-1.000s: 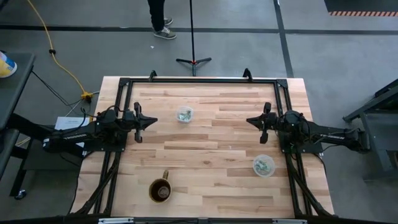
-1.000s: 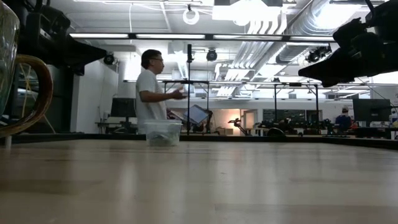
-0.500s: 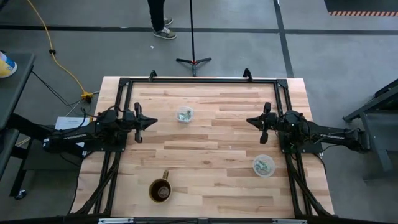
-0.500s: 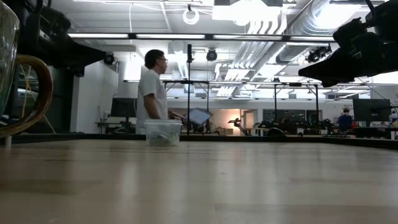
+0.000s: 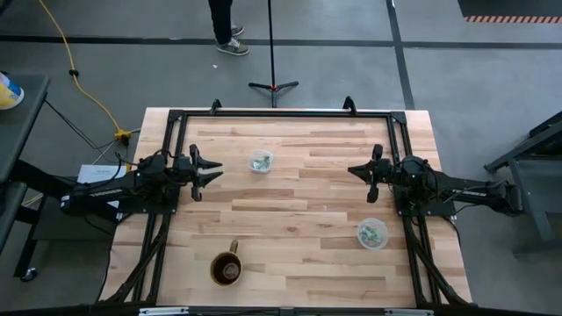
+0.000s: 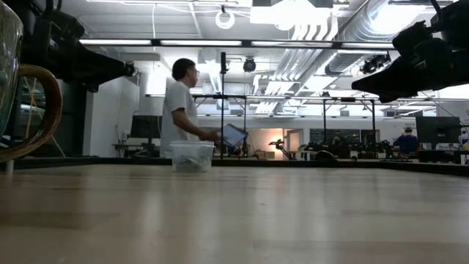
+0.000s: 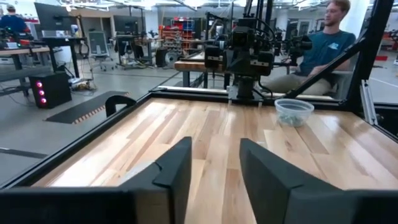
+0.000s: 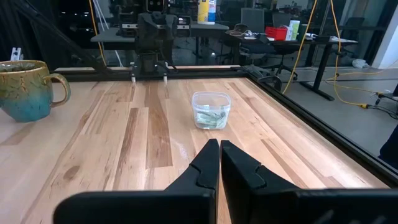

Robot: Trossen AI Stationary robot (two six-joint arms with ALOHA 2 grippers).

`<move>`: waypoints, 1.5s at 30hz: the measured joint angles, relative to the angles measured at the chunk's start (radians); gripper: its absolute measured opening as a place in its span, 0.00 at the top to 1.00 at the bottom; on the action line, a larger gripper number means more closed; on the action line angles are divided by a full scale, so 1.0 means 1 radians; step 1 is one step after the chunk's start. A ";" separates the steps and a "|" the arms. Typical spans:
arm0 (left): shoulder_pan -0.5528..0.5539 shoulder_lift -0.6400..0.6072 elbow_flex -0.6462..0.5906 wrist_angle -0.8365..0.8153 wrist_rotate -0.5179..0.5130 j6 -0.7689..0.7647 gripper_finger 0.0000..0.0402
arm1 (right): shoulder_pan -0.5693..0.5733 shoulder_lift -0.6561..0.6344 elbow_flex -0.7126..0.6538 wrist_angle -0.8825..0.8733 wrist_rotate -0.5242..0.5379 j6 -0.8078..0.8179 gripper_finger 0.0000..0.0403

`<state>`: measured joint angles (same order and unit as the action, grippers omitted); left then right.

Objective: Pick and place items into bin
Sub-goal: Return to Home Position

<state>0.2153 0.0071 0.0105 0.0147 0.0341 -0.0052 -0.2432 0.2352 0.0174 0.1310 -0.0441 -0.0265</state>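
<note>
Two clear cups stand on the wooden table, one at the far middle [image 5: 261, 161] [image 8: 211, 111] [image 6: 192, 155] and one near the right side [image 5: 371, 233] [image 7: 293, 112]. Both hold small pale green-and-white items. No bin apart from these cups shows. My left gripper [image 5: 213, 171] [image 7: 214, 168] hovers at the table's left side, open and empty, a little short of the far cup. My right gripper [image 5: 354, 171] [image 8: 219, 162] hovers at the right side, shut and empty, pointing toward the table's left.
A brown-and-teal mug [image 5: 227, 269] [image 8: 25, 90] stands near the front edge, left of middle. A black frame [image 5: 281, 112] runs round the table's far and side edges. A person [image 6: 179, 110] stands beyond the far edge; another [image 7: 323, 50] sits beyond the right side.
My left gripper has opened where it hovers; its fingers were together half a second ago and now stand apart. Both arms stay in place. The person behind the table has turned and shifted.
</note>
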 joint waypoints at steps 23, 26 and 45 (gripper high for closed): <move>0.000 0.000 0.000 -0.001 0.000 0.000 0.55 | 0.000 0.000 0.000 0.000 0.000 0.000 0.98; 0.000 0.000 0.000 -0.001 0.000 0.000 0.55 | 0.000 0.000 0.000 0.000 0.000 0.000 0.98; 0.000 0.000 0.000 -0.001 0.000 0.000 0.55 | 0.000 0.000 0.000 0.000 0.000 0.000 0.98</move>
<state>0.2154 0.0071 0.0101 0.0135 0.0337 -0.0055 -0.2432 0.2352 0.0174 0.1310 -0.0441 -0.0262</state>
